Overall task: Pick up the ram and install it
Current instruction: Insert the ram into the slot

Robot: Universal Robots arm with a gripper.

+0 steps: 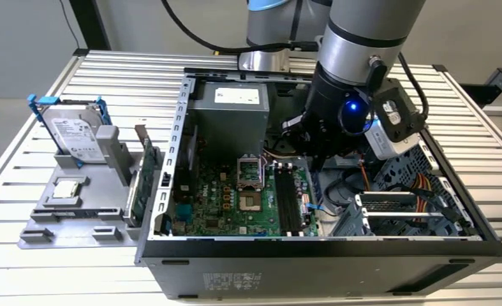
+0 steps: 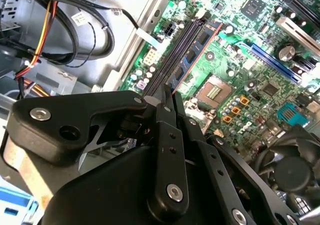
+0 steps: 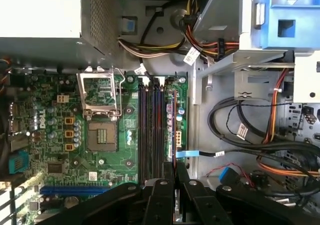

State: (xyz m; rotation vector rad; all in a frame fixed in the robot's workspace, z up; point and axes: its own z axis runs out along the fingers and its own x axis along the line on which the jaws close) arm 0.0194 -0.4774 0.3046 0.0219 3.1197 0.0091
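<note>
Blue ram (image 2: 192, 52) is held above the green motherboard (image 3: 127, 130), beside the empty processor socket (image 3: 101, 116). Above it, the end effector (image 3: 174, 177) has its black fingers drawn together on the ram. No print is legible. Cables (image 3: 260, 135) crowd the computer case (image 1: 319, 261) nearby.

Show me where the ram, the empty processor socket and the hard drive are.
the ram (image 2: 192, 55), second wrist view, on its blue face with dark chips.
the processor socket (image 3: 102, 136), first wrist view, on the middle of its contact field.
the hard drive (image 1: 72, 132), exterior view, on its labelled face.
</note>
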